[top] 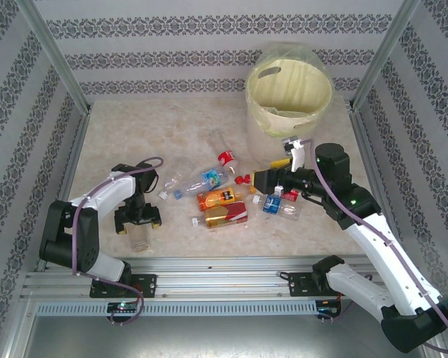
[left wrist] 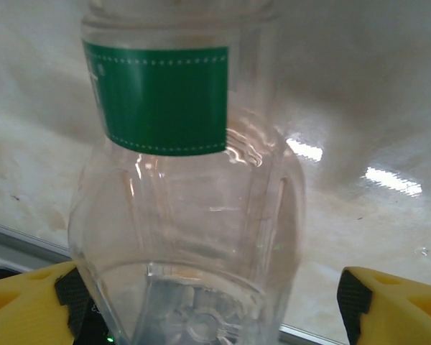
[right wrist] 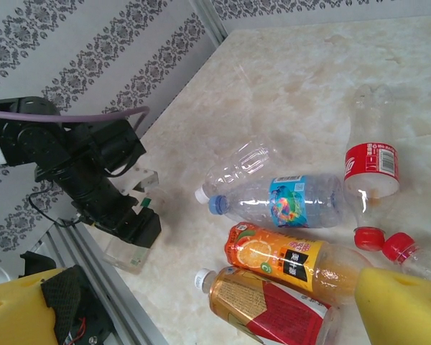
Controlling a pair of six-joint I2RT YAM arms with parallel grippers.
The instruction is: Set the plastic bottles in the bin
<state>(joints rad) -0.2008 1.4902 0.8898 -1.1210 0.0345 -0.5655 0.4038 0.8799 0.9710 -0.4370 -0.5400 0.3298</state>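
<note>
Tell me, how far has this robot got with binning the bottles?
Barely started, it seems: the visible inside of the bin holds no bottle. In hand: the left gripper straddles a clear green-labelled bottle, jaws open, not yet gripping. The right gripper hovers open over the heap of bottles lying mid-table, all yet to be binned.

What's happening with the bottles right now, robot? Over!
Left fingers open, either side of the green-label bottle, not yet gripped. Right fingers open over the loose bottles. Bin at the back, just right of centre; right arm sits in between.
</note>
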